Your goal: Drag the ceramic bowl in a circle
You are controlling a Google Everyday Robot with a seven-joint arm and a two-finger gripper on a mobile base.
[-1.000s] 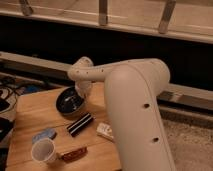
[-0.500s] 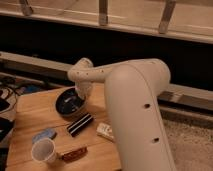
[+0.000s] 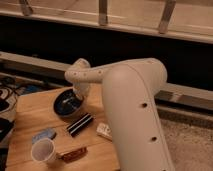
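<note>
The ceramic bowl [image 3: 66,105] is a round, shallow dark bowl with a glossy black-blue inside. It sits on the wooden table [image 3: 30,117] toward its far side. My gripper [image 3: 78,98] hangs from the white arm [image 3: 125,100] and reaches down at the bowl's right rim. The arm's wrist hides the fingertips.
A white cup [image 3: 43,151] stands near the table's front edge. A blue packet [image 3: 43,135] lies left of centre, a black ridged object [image 3: 80,124] lies in front of the bowl, a brown snack bar [image 3: 73,155] lies beside the cup, and a small white packet [image 3: 104,130] lies by the arm. Cables lie at the left edge.
The bowl and the gripper have shifted slightly to the left and toward the front of the table. The other objects have not moved.
</note>
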